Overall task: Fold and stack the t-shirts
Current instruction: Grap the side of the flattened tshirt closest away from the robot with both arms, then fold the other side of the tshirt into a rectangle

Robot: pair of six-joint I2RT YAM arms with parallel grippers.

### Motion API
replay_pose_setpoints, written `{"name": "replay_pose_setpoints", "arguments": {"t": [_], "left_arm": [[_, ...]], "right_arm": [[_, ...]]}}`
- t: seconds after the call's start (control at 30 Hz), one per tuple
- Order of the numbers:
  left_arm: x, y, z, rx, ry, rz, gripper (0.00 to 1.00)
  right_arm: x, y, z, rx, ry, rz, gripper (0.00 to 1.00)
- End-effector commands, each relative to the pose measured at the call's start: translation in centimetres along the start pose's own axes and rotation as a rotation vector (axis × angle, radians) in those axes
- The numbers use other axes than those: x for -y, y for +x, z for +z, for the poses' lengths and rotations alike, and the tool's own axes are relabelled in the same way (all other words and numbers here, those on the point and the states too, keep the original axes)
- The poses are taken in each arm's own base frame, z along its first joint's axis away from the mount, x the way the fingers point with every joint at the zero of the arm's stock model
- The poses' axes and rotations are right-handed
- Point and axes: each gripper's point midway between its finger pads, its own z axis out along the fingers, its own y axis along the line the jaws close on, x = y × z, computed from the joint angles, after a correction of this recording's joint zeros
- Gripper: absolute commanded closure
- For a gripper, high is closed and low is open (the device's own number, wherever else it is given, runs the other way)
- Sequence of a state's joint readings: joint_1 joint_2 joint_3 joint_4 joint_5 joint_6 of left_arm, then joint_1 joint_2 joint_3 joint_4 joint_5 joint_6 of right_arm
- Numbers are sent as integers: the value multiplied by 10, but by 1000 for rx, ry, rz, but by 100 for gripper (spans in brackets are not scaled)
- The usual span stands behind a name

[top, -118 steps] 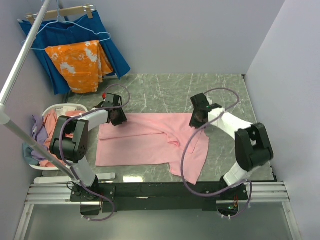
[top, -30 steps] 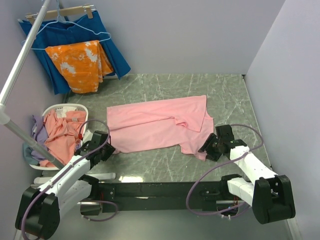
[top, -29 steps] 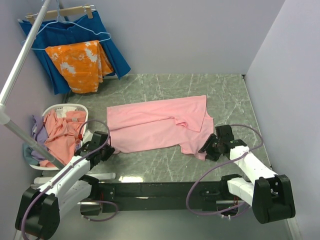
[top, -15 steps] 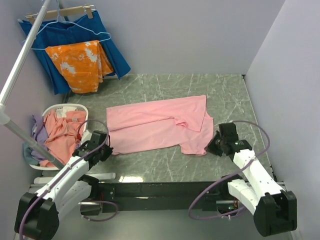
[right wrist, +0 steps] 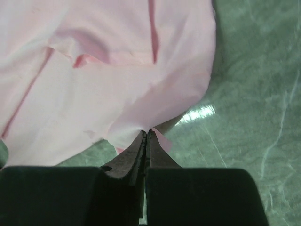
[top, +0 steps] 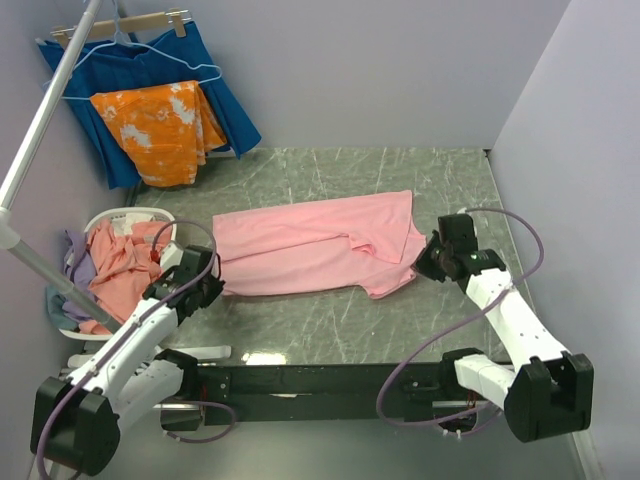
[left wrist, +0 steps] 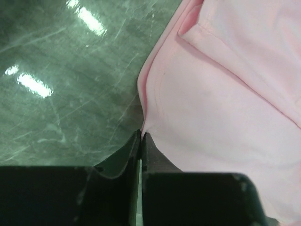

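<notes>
Left gripper (top: 207, 287) low, arm extended, jaws pinching pink t-shirt (top: 310, 250) left corner | right gripper (top: 428, 262) extended near right edge, jaws pinching its hem | t-shirt spread across bench (top: 330, 320) centre

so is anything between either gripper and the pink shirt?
Nothing visible. The left gripper and right gripper are each shut on an edge of the pink shirt, one at either end.

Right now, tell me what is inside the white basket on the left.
The white basket holds a crumpled salmon-pink t-shirt, with lilac cloth at its left edge. Anything beneath them is covered.
</notes>
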State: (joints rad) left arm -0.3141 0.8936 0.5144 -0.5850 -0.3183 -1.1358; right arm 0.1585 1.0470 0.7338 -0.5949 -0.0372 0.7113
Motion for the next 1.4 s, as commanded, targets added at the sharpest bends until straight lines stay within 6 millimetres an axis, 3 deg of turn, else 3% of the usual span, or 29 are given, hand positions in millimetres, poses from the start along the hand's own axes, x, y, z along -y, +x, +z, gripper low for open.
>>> {"name": "replay_pose_setpoints", "arguments": {"t": [0.0, 0.17, 0.47, 0.73, 0.87, 0.93, 0.97, 1.03, 1.07, 1.1, 1.23, 1.27, 1.37], "left_arm": [[21, -24, -1, 71, 9, 38, 92], [36, -36, 8, 92, 6, 52, 91], [52, -50, 32, 89, -15, 73, 91], [58, -57, 69, 62, -42, 95, 90], [63, -59, 91, 53, -76, 143, 82], [65, -65, 104, 61, -114, 162, 78], [66, -67, 108, 62, -124, 178, 68], [74, -74, 115, 70, -136, 191, 56], [74, -76, 116, 72, -146, 198, 33], [78, -84, 114, 97, -152, 196, 25], [83, -104, 95, 162, -145, 180, 15], [85, -107, 90, 175, -134, 176, 14], [90, -110, 73, 183, -79, 167, 13]], "right_arm": [[-24, -43, -1, 102, -30, -22, 100], [-34, -67, 9, 121, -41, -25, 100], [-52, -100, 44, 90, -48, -29, 100], [-71, -123, 97, 7, -46, -37, 100], [-73, -127, 137, -50, -26, -40, 100], [-82, -146, 146, -5, -38, -49, 100], [-80, -147, 157, -19, -29, -51, 97], [-91, -172, 156, 58, -32, -58, 87], [-90, -181, 156, 91, -14, -63, 72], [-93, -192, 151, 129, -14, -66, 62], [-103, -214, 117, 247, -51, -108, 34], [-110, -219, 95, 291, -82, -115, 29], [-113, -197, 80, 246, -140, -139, 29]]}}
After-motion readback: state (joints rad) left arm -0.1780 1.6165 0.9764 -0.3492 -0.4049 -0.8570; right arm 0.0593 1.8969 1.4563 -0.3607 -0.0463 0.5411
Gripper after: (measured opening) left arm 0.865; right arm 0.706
